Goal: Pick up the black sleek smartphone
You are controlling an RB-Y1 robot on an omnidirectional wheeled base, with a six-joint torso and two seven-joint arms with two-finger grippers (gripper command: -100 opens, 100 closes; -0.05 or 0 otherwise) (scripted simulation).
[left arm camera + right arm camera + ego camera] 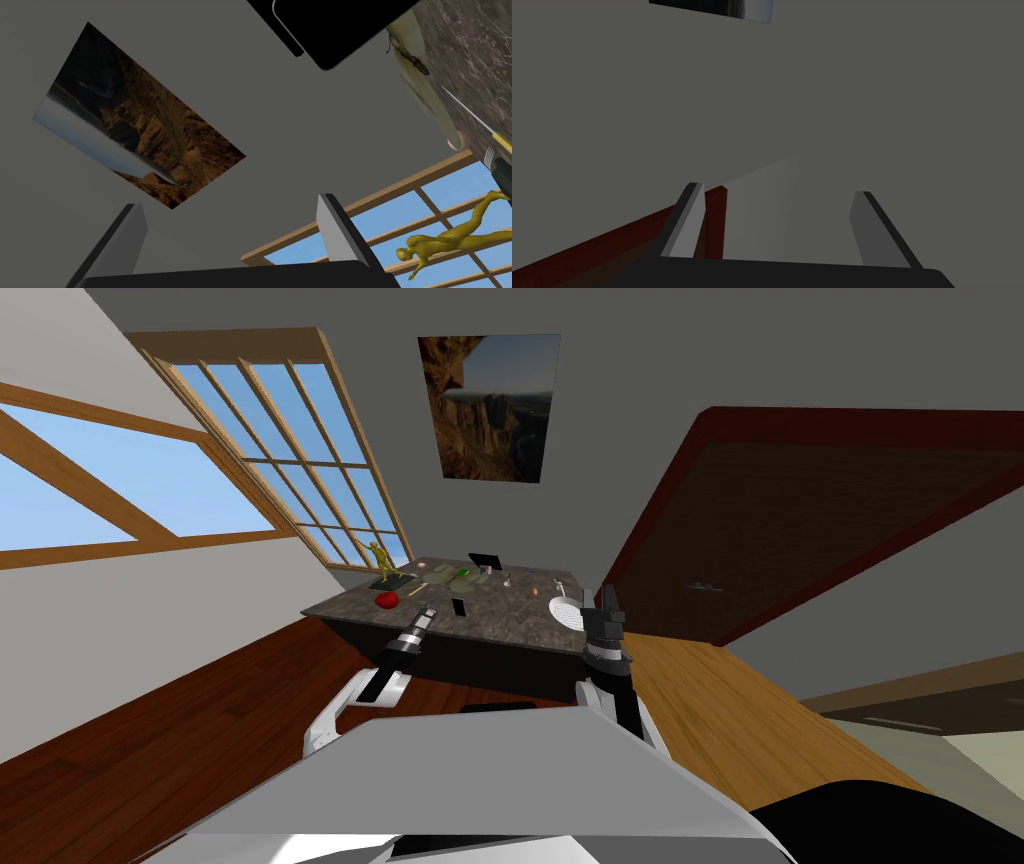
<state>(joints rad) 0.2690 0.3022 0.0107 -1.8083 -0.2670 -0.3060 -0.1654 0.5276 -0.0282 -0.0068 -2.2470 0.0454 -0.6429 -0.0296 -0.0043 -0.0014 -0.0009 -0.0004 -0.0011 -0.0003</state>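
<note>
The black smartphone (pixel 459 607) stands upright on the dark marbled table (pixel 500 623), near its front edge. My left gripper (pixel 428 613) hovers just to the phone's left, low over the table. In the left wrist view it (pixel 232 225) is open and holds nothing. Beyond its fingers a black slab with rounded corners (pixel 340 30) rises by the table; I cannot tell whether it is the phone. My right gripper (pixel 603 600) is raised at the table's right front corner, and it (pixel 777 220) is open and holds nothing.
On the table sit a red round fruit (pixel 386 600), a gold figurine (pixel 380 560), a white plate (pixel 565 610), a fork (pixel 492 137), an upright black panel (pixel 485 560) and small items. A dark red door frame (pixel 650 518) stands right of the table.
</note>
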